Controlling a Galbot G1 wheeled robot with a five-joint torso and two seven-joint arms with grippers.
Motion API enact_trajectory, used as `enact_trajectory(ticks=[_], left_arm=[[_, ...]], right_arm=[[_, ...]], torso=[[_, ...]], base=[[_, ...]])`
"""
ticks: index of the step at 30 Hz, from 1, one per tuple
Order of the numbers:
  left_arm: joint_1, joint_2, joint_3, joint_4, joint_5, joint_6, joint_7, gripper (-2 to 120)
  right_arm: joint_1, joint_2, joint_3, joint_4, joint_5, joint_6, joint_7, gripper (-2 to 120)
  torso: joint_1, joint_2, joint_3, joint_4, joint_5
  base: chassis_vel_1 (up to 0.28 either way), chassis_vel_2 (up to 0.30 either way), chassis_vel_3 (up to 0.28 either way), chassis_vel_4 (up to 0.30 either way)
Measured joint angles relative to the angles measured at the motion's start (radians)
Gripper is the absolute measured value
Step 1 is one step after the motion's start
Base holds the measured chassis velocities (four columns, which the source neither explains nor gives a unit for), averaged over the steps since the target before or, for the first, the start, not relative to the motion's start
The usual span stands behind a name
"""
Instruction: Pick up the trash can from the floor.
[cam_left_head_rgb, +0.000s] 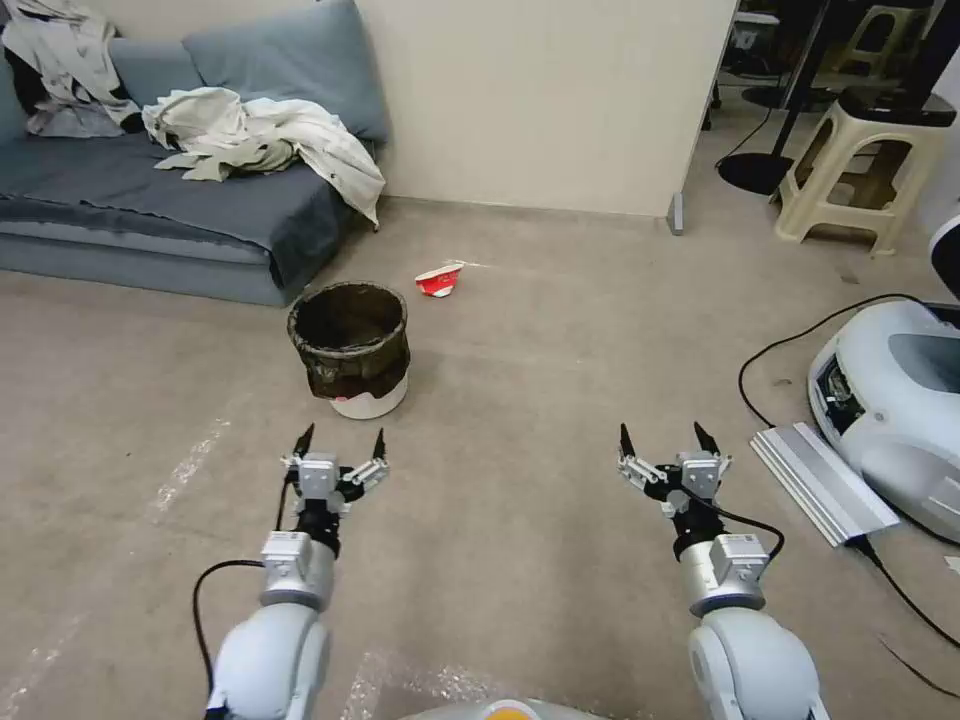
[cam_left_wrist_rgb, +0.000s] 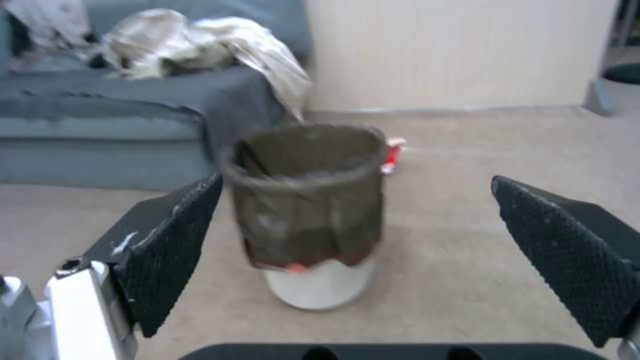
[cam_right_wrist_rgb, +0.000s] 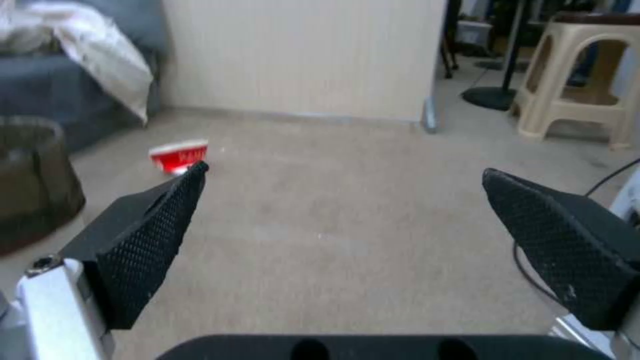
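The trash can (cam_left_head_rgb: 352, 350) is a small white bin with a dark crinkled bag folded over its rim. It stands upright on the beige carpet floor (cam_left_head_rgb: 540, 340) in front of the sofa. My left gripper (cam_left_head_rgb: 341, 441) hovers open just short of it, pointing at it. In the left wrist view the trash can (cam_left_wrist_rgb: 310, 210) sits a little way ahead between the spread fingers (cam_left_wrist_rgb: 180, 240) of the left gripper (cam_left_wrist_rgb: 360, 192), untouched. My right gripper (cam_left_head_rgb: 660, 440) is open over bare carpet further right. The right wrist view has the right gripper (cam_right_wrist_rgb: 343, 177) open and the trash can (cam_right_wrist_rgb: 33, 175) off to one side.
A crumpled red-and-white paper cup (cam_left_head_rgb: 440, 279) lies beyond the bin. A grey-blue sofa (cam_left_head_rgb: 150, 200) with clothes stands at the back left. At the right sit a white machine (cam_left_head_rgb: 890, 400), a ribbed metal strip (cam_left_head_rgb: 820, 480), cables and a beige stool (cam_left_head_rgb: 860, 170).
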Motion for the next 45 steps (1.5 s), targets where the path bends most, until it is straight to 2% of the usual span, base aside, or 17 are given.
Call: enact_trajectory(ticks=[1,4,5,7,8,11,12,13,14,17,18,34,45], left_arm=[[0.021,0.022,-0.029,-0.057,-0.030,0.021,-0.014,100],[0.061,0.062,-0.082,-0.159,-0.083,0.063,-0.039,100],[0.061,0.062,-0.082,-0.159,-0.083,0.063,-0.039,100],[0.090,0.093,-0.122,-0.235,-0.123,0.093,-0.057,100],[0.090,0.093,-0.122,-0.235,-0.123,0.093,-0.057,100],[0.129,0.133,-0.174,-0.337,-0.177,0.133,-0.082,100],[0.129,0.133,-0.174,-0.337,-0.177,0.133,-0.082,100],[0.152,0.150,-0.204,-0.374,-0.187,0.150,-0.093,100],[0.175,0.160,-0.230,-0.386,-0.187,0.161,-0.103,100],[0.183,0.161,-0.237,-0.385,-0.187,0.151,-0.105,100],[0.184,0.159,-0.237,-0.379,-0.187,0.140,-0.106,100],[0.191,0.118,-0.182,-0.298,-0.167,0.012,-0.109,100],[0.203,0.111,-0.176,-0.303,-0.137,0.014,-0.093,100]], right_arm=[[-0.023,0.016,-0.008,0.059,0.003,-0.026,0.022,100],[-0.066,0.045,-0.021,0.169,0.009,-0.073,0.060,100],[-0.066,0.045,-0.021,0.169,0.009,-0.073,0.060,100],[-0.080,0.049,-0.023,0.183,0.009,-0.085,0.062,100],[-0.080,0.049,-0.023,0.183,0.009,-0.085,0.062,100],[-0.087,0.041,-0.023,0.182,0.009,-0.087,0.055,100],[-0.087,0.041,-0.023,0.182,0.009,-0.087,0.055,100],[-0.088,0.035,-0.023,0.180,0.009,-0.087,0.050,100],[-0.089,0.026,-0.021,0.174,0.009,-0.088,0.043,100],[-0.090,0.014,-0.017,0.166,0.013,-0.088,0.034,100],[-0.089,0.008,-0.014,0.161,0.019,-0.088,0.028,100],[-0.060,-0.003,-0.034,0.118,0.068,-0.054,0.014,100],[-0.053,0.004,-0.034,0.118,0.069,-0.051,0.020,100]], torso=[[0.000,0.000,0.000,0.0000,0.0000],[0.000,0.000,0.000,-0.0003,-0.0002],[0.000,0.000,0.000,-0.0003,-0.0002],[0.000,0.000,0.000,-0.0002,0.0001],[0.000,0.000,0.000,-0.0002,0.0001],[0.000,0.000,0.000,-0.0001,0.0001],[0.000,0.000,0.000,-0.0001,0.0001],[0.000,0.000,0.000,-0.0006,0.0001],[0.000,0.000,0.000,0.0004,0.0009],[0.000,0.000,0.000,0.0001,-0.0005],[0.000,0.000,0.000,-0.0003,0.0006],[0.000,0.000,0.000,-0.0002,0.0002],[0.000,0.000,0.000,-0.0002,0.0002]], base=[[0.000,0.000,0.000,0.000],[0.000,0.000,0.000,0.000],[0.000,0.000,0.000,0.000],[0.000,0.000,0.000,0.000],[0.000,0.000,0.000,0.000],[0.000,0.000,0.000,0.000],[0.000,0.000,0.000,0.000],[0.000,0.000,0.000,0.000],[0.000,0.000,0.000,0.000],[0.000,0.000,0.000,0.000],[0.000,0.000,0.000,0.000],[0.000,0.000,0.000,0.000],[0.000,0.000,0.000,0.000]])
